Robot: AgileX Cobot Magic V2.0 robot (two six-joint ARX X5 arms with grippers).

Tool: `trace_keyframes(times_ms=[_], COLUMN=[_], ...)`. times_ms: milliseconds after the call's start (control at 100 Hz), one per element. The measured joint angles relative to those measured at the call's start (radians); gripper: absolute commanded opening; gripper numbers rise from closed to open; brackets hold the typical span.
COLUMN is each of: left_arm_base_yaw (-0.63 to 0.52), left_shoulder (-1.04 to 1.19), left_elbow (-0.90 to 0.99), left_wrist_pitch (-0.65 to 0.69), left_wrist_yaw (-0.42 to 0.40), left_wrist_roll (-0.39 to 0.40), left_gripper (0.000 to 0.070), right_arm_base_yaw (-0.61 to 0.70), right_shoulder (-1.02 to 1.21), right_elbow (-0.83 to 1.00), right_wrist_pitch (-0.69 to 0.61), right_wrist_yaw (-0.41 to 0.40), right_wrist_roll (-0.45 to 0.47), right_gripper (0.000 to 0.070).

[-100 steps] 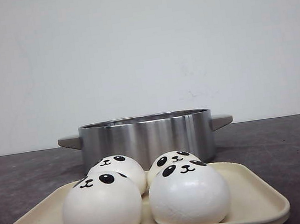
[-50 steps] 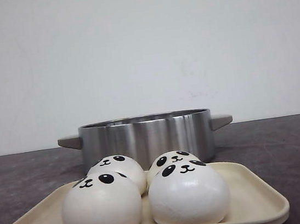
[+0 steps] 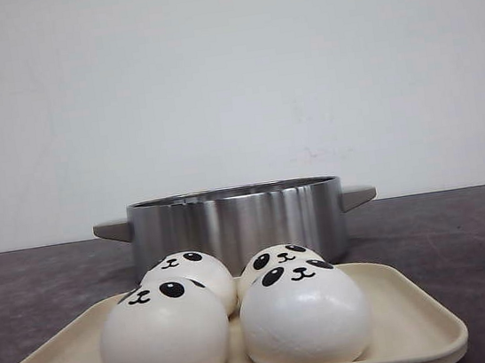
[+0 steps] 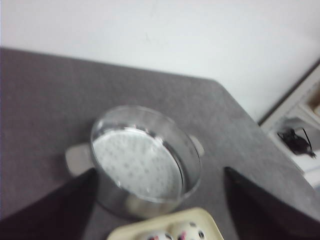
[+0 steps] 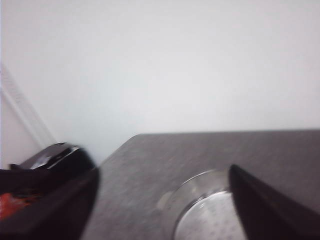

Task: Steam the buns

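Note:
Several white panda-faced buns (image 3: 164,331) sit close together on a cream tray (image 3: 405,326) at the near edge of the table. Behind them stands a steel steamer pot (image 3: 235,223) with two side handles. In the left wrist view my left gripper (image 4: 160,172) is open, above the pot (image 4: 107,197) and its perforated insert (image 4: 135,162), with the tray corner (image 4: 205,220) and two buns (image 4: 190,232) just below. My right gripper (image 5: 164,170) is open too and holds nothing, off to the pot's (image 5: 200,210) side. Neither gripper shows in the front view.
Dark grey tabletop (image 3: 464,233) surrounds the tray and pot, with a white wall behind. The left wrist view shows a shelf with a black object (image 4: 297,142) beyond the table edge. A black object (image 5: 50,157) lies past the table corner in the right wrist view.

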Motion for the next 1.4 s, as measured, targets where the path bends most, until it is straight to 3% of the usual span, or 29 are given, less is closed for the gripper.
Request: trace_keyframes(times_ms=[100,190,300,500,590,760,890,1080,1400], left_arm_base_yaw=[-0.031,-0.079,-0.132,-0.208,-0.238,-0.275,-0.297,-0.325,-0.360], left_shoulder=[-0.003,-0.002,0.010,0.025,0.027,0.026,0.026,0.026,0.026], left_elbow=[0.000,0.000,0.000,0.000,0.000,0.000,0.000,0.000,0.000], left_wrist_pitch=[-0.048,-0.055,-0.055,-0.055,-0.055,-0.055,-0.055,-0.055,-0.055], left_wrist_yaw=[-0.006,-0.036,-0.060,-0.086,-0.087,-0.089,-0.090,-0.090,-0.108], left_wrist_roll=[0.023,0.048,0.075,0.088,0.092,0.092,0.092,0.092,0.092], left_gripper=[0.0556,0.0557,0.0557,0.0556,0.0556,0.0556,0.0556,0.0556,0.0556], right_arm_base_yaw=[0.040,0.111,0.257,0.604,0.706,0.788,0.796,0.796,0.769], right_shoulder=[0.064,0.128,0.223,0.452,0.577,0.790,0.910,1.069,1.264], right_elbow=[0.001,0.008,0.032,0.135,0.200,0.330,0.348,0.348,0.348], right_wrist_pitch=[-0.005,-0.028,-0.061,-0.208,-0.306,-0.470,-0.514,-0.519,-0.436], right_wrist_yaw=[0.016,0.095,0.253,0.612,0.687,0.704,0.661,0.658,0.658], right_wrist_roll=[0.002,-0.024,-0.074,-0.112,-0.109,-0.050,-0.015,-0.002,-0.002], right_gripper=[0.0628,0.0628,0.0628,0.0629,0.0628,0.0626,0.0613,0.0567,0.0563])
